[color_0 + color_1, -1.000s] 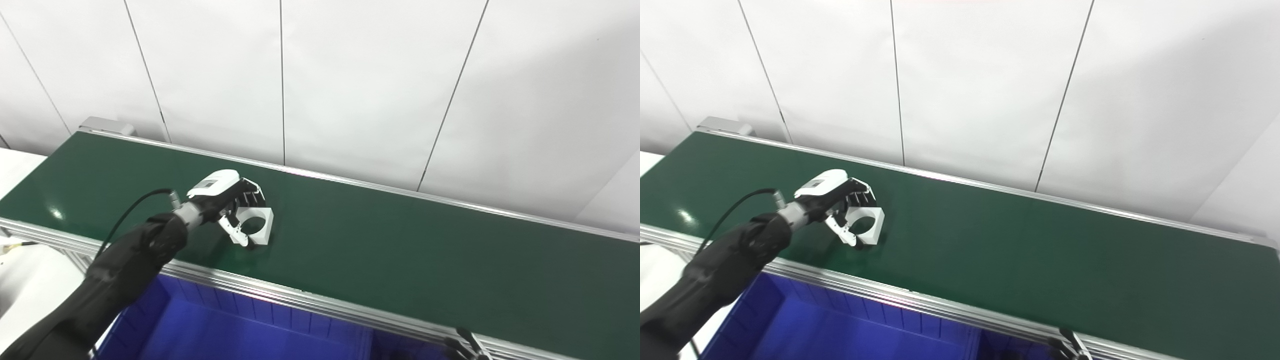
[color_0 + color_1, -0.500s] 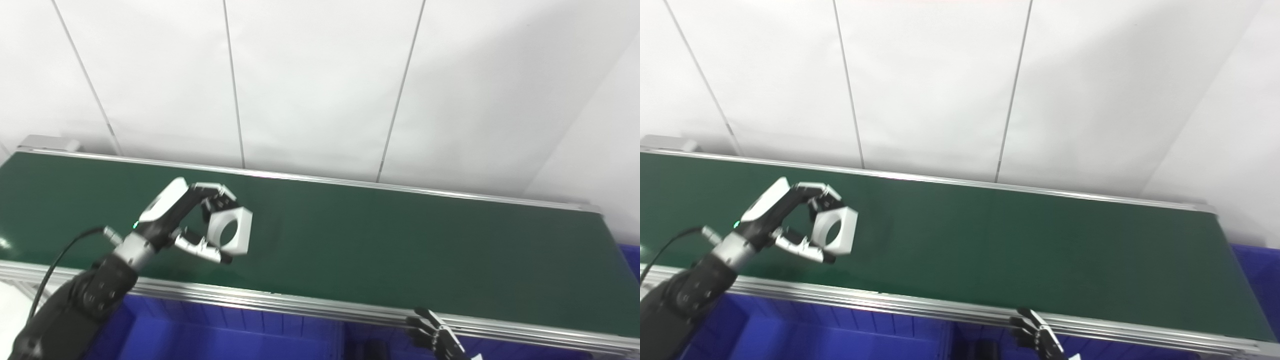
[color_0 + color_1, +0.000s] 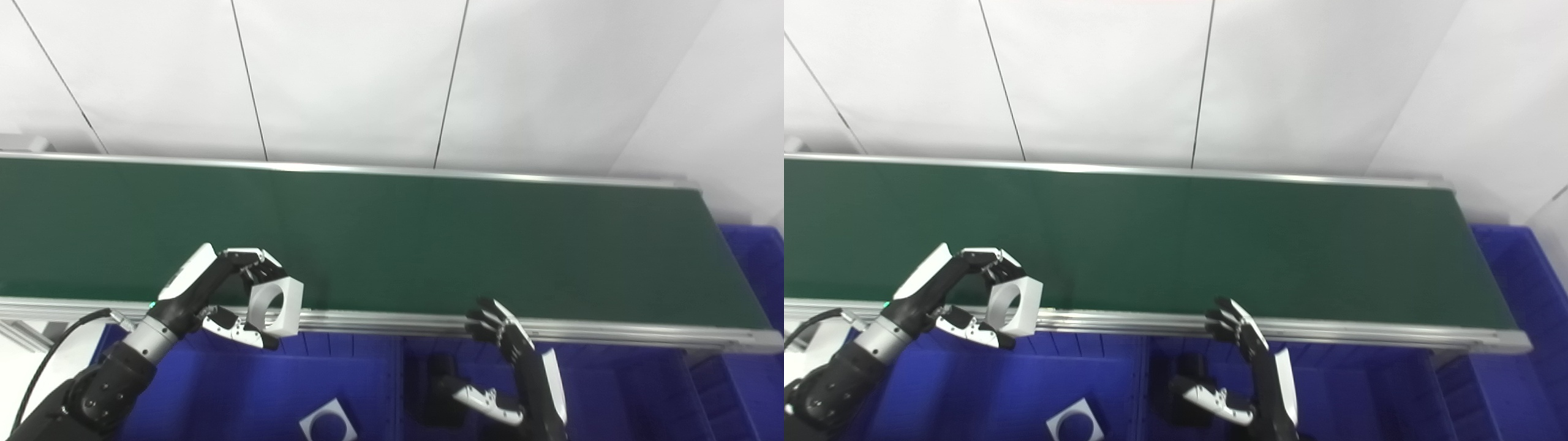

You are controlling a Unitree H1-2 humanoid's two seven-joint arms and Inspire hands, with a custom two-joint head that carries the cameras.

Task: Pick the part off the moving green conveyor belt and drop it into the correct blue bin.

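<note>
A second white block (image 3: 327,422) lay in the blue bin (image 3: 202,398) below the left hand (image 3: 211,294), whose fingers (image 3: 248,258) grasped the white holed part (image 3: 275,306) over the bin's far edge. The right hand (image 3: 520,367) hung released, holding nothing. Beyond both ran the green conveyor belt (image 3: 429,239).

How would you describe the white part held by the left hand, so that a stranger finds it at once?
Below the green conveyor belt stand blue bins. Over the left one, the left hand pinches a white square part with a round hole. Its twin lies loose in the bin.
</note>
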